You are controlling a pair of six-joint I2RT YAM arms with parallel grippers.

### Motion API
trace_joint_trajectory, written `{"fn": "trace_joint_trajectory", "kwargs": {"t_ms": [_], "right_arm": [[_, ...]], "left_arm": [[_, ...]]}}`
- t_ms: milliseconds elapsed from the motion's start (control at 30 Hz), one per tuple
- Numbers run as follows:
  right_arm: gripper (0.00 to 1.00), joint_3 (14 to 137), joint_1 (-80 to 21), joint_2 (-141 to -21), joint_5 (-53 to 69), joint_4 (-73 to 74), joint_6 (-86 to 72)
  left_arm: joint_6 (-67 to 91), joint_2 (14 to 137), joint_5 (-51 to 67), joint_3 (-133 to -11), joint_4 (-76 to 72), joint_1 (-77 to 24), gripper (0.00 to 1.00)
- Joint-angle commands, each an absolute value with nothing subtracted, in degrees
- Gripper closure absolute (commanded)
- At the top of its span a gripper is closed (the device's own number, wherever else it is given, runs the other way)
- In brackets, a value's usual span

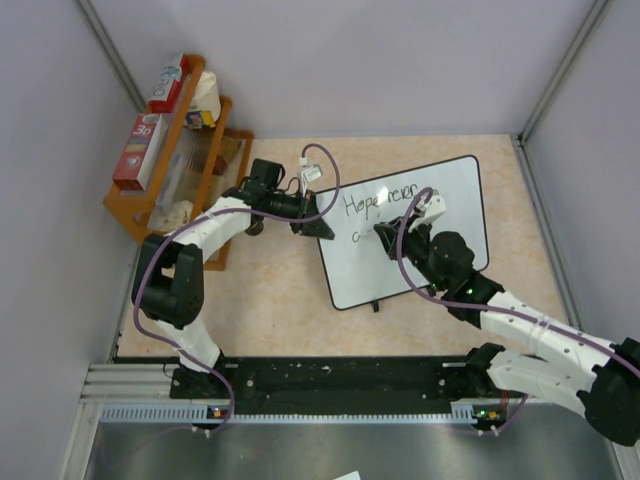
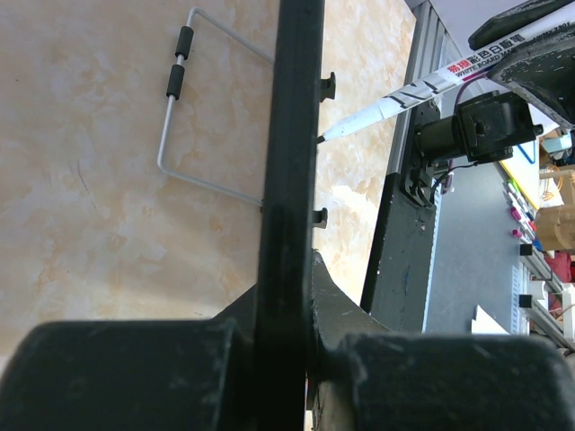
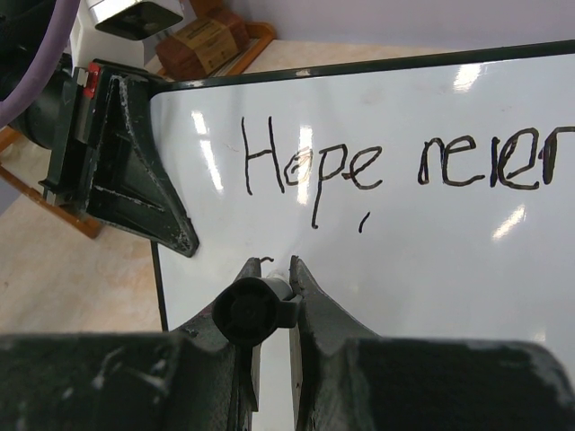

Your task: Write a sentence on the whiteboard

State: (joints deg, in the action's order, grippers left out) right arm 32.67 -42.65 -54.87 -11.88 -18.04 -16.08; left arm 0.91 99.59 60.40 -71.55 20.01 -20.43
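Note:
The whiteboard stands tilted right of centre on the table. The sentence reads "Hope never" on its top line, with a short mark started below it. In the right wrist view the whiteboard fills much of the frame and the sentence is sharp. My left gripper is shut on the board's left black rim; it also shows in the left wrist view. My right gripper is shut on a marker, with its tip at the board under "Hope". The marker is white with a black tip.
A wooden rack with boxes stands at the back left, close behind the left arm. The board's wire stand sticks out behind it over the tan tabletop. Grey walls close in both sides. A black rail runs along the near edge.

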Motion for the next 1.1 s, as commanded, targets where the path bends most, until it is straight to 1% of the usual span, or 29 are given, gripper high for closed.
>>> {"fn": "trace_joint_trajectory", "kwargs": {"t_ms": [0, 667, 1067], "right_arm": [[1.00, 32.35, -43.07, -54.14, -12.57, -16.44, -14.85], [1.00, 28.48, -43.07, -51.94, -8.18, -14.06, -14.94], [1.00, 29.88, -43.07, -54.14, -5.98, -19.33, -18.10]], "left_arm": [[-8.61, 101.43, 42.45, -68.56, 22.94, -21.89, 1.00], [-8.35, 101.07, 41.93, -68.38, 23.12, -22.06, 1.00], [-8.35, 101.43, 41.75, -68.47, 23.11, -22.32, 1.00]]}}
